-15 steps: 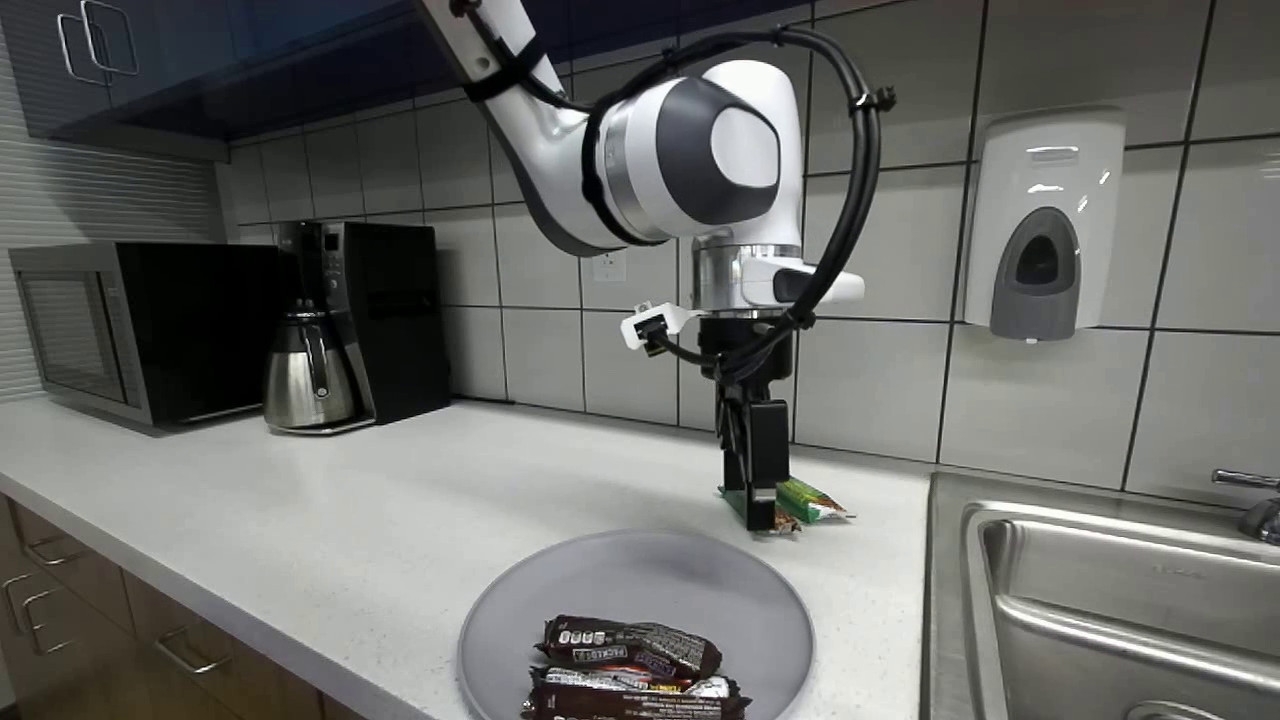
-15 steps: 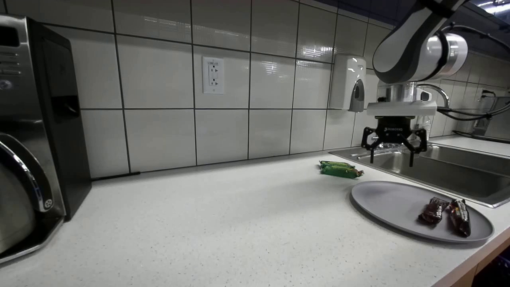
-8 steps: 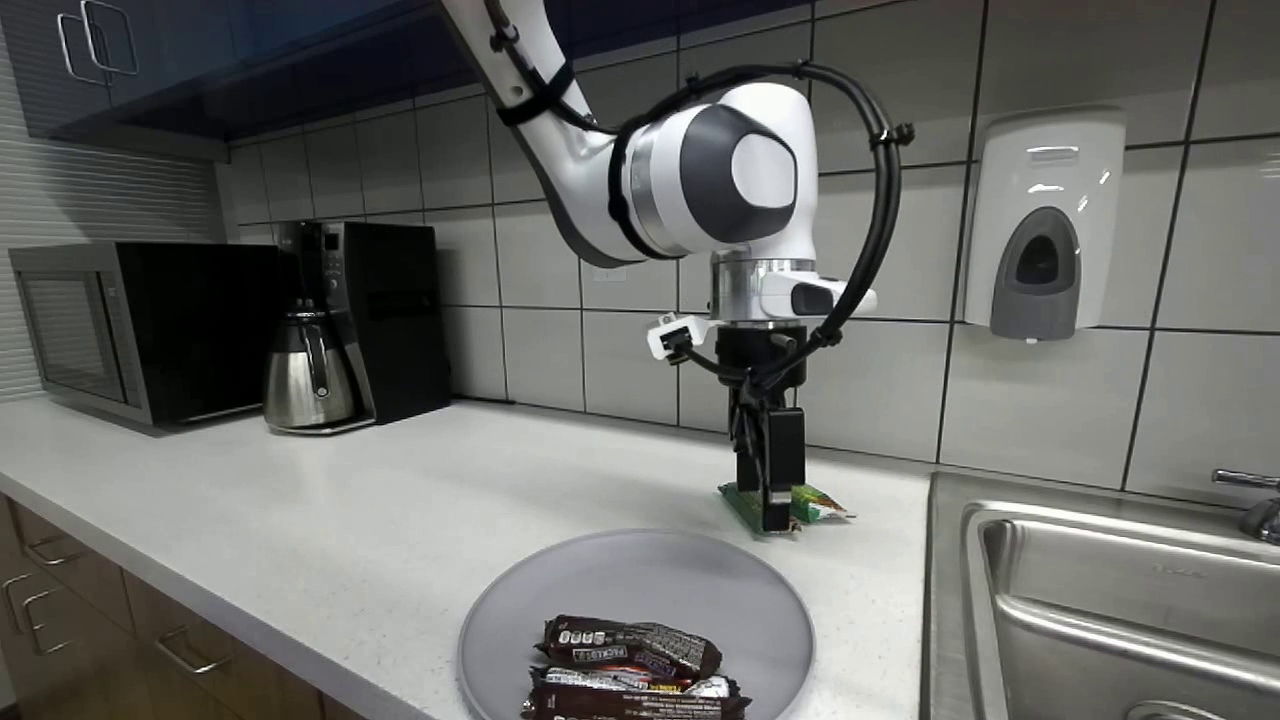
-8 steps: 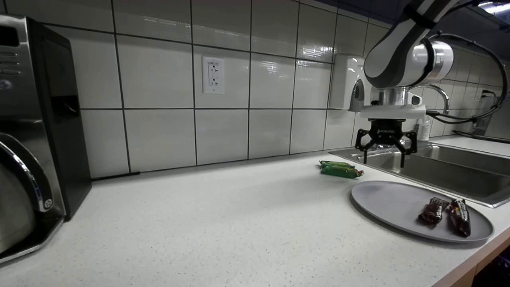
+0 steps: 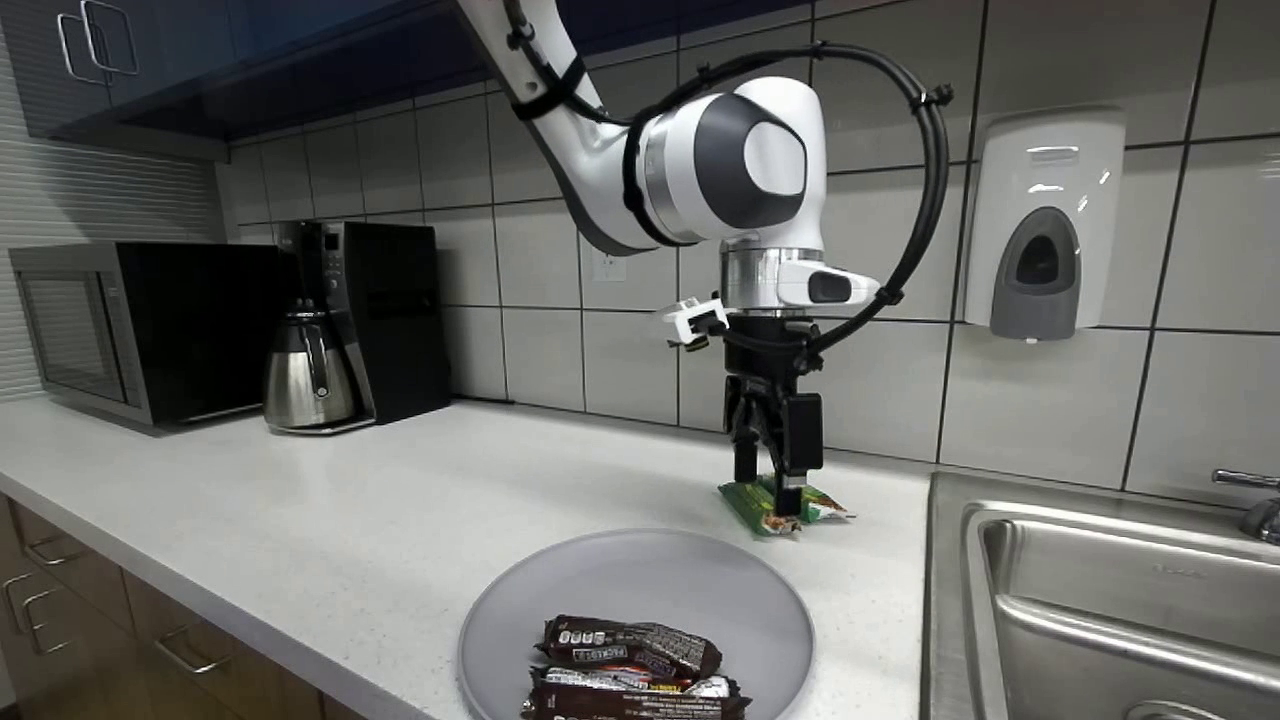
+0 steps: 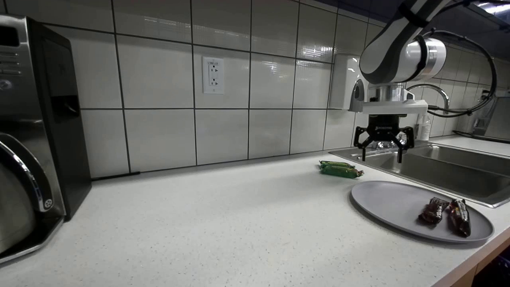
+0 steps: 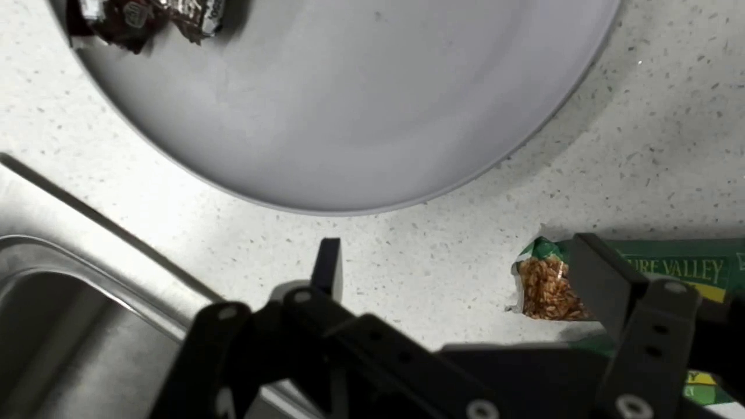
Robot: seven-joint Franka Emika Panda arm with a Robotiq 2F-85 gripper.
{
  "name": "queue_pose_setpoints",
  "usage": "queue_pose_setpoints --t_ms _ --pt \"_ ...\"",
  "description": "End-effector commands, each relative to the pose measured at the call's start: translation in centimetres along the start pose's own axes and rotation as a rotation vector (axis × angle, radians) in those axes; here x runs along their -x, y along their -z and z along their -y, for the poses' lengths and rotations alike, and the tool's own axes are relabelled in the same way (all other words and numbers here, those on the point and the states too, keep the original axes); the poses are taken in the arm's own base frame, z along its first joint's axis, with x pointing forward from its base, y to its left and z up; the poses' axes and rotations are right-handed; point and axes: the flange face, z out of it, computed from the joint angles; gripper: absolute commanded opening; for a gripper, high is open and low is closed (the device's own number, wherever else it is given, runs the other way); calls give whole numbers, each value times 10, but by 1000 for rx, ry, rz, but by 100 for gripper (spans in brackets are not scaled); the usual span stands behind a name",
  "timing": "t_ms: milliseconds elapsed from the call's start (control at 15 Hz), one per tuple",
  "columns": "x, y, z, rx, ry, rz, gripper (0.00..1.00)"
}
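Observation:
My gripper [image 6: 381,160] hangs above the counter with its jaws wide apart and nothing between them. Two green-wrapped bars lie on the counter close together; the nearer green bar [image 7: 550,288] passes partly beneath the right-hand finger [image 7: 605,285] in the wrist view. The other green bar [image 7: 701,393] is mostly hidden behind the gripper. In an exterior view, the fingers overlap the green bars [image 5: 745,507]. Beside them is a round grey plate [image 6: 382,195], carrying dark brown wrapped bars [image 5: 635,645] on its side away from the green ones.
A steel sink [image 5: 1100,640] borders the counter beside the plate. On the tiled wall hangs a soap dispenser [image 5: 1045,220]. A coffee maker [image 5: 385,320] with a steel carafe [image 5: 312,375] and a microwave [image 5: 200,325] stand farther along the counter.
The gripper has shifted toward the green bars, then risen slightly and turned a little, so both fingers show more separately. Its jaws stay apart. The bars and the plate have not moved.

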Motion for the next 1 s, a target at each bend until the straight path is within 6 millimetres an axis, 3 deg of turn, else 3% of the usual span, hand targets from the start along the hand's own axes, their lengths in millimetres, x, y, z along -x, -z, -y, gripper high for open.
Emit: queue_pose_setpoints --t_ms 0,467,933 --pt "-9 10 1 6 123 36 100" --pt "-8 -1 6 30 410 89 100" --pt "-13 -15 25 91 700 117 100"
